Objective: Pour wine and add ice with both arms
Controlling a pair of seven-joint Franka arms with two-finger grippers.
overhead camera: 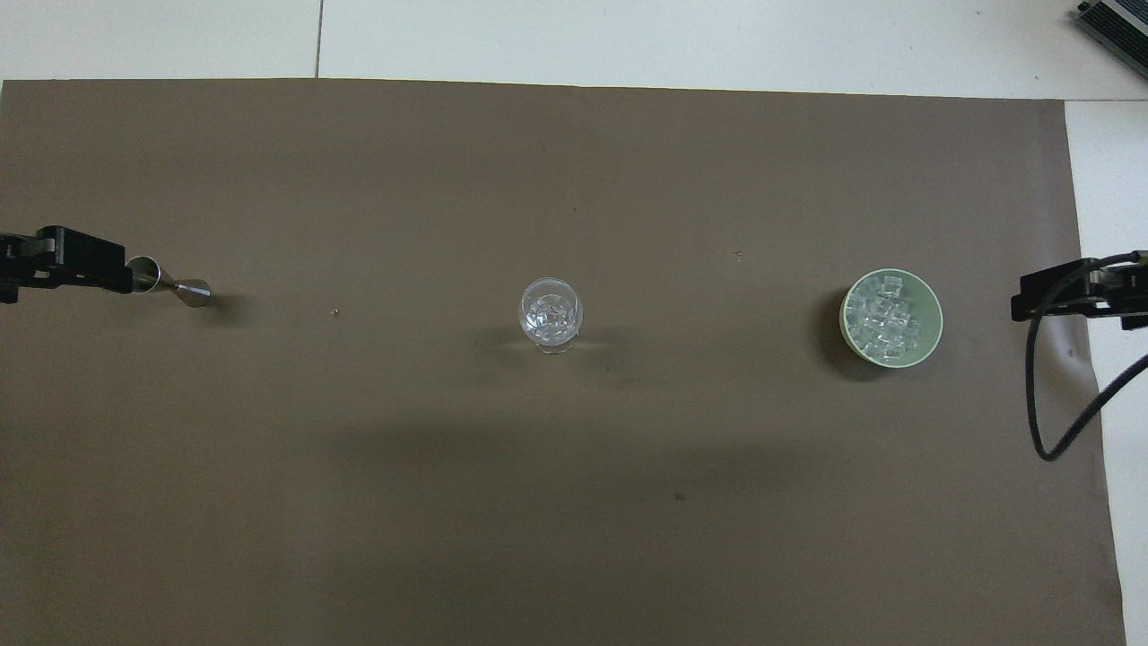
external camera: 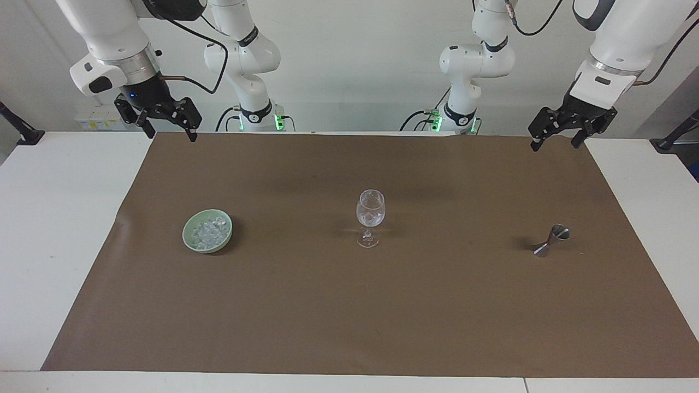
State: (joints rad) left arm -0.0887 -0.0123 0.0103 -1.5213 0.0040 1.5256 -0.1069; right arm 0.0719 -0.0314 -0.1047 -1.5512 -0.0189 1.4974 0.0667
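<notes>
A clear stemmed glass (external camera: 370, 215) stands upright mid-table with some ice (external camera: 372, 219) in its bowl; it also shows in the overhead view (overhead camera: 550, 314). More ice (external camera: 208, 231) fills a pale green bowl (external camera: 205, 248) toward the right arm's end, and this ice (overhead camera: 883, 318) shows from overhead too. A steel jigger (external camera: 551, 240) stands toward the left arm's end. My left gripper (external camera: 554, 146) hangs open and empty, high over the jigger's side of the mat. My right gripper (external camera: 170, 135) hangs open and empty over the bowl's side of the mat. No wine bottle is in view.
A brown mat (external camera: 349, 305) covers most of the white table. The jigger (overhead camera: 170, 285) and the bowl (overhead camera: 937, 327) lie in line with the glass. A black cable (overhead camera: 1040, 404) loops down from the right wrist.
</notes>
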